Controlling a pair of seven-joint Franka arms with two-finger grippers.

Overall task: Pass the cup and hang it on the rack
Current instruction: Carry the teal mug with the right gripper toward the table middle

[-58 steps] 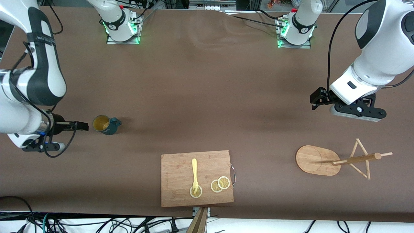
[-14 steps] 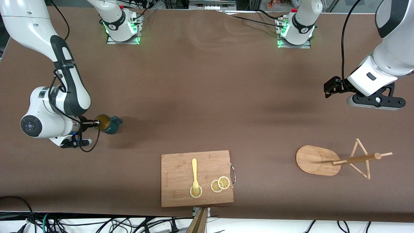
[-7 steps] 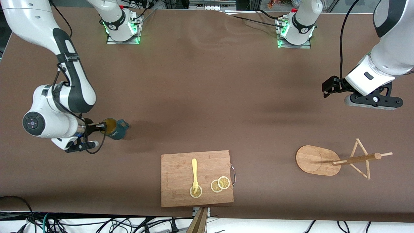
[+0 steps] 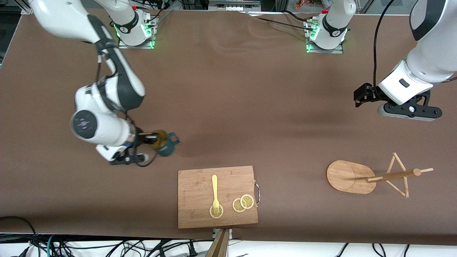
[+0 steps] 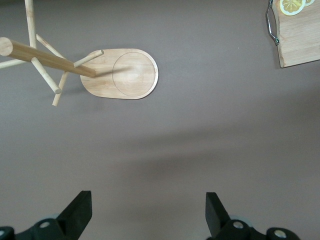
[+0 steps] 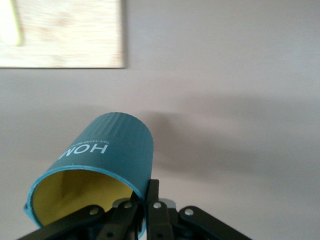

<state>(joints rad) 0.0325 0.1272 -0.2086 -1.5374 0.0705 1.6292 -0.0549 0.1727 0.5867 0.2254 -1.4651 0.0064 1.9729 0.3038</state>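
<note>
The brown table (image 4: 228, 89) carries a rectangular wooden cutting board (image 4: 194, 185) nearest the front camera and the light wooden rack (image 4: 351, 177) with oval base, round post and thin pegs toward the left arm's end. The right gripper (image 4: 154, 136) is over the table near the board, with its jaws closed on the rim of the small dark teal ribbed cup (image 6: 107, 150); the cup hangs tilted in the air. The left gripper (image 5: 145, 212) waits over bare table near the rack, its jaws wide apart and holding nothing. To pass well, I think the right arm should bring the cup with its handle (image 4: 173, 139) free, so the left jaws can take the wall opposite the pinched rim.
</note>
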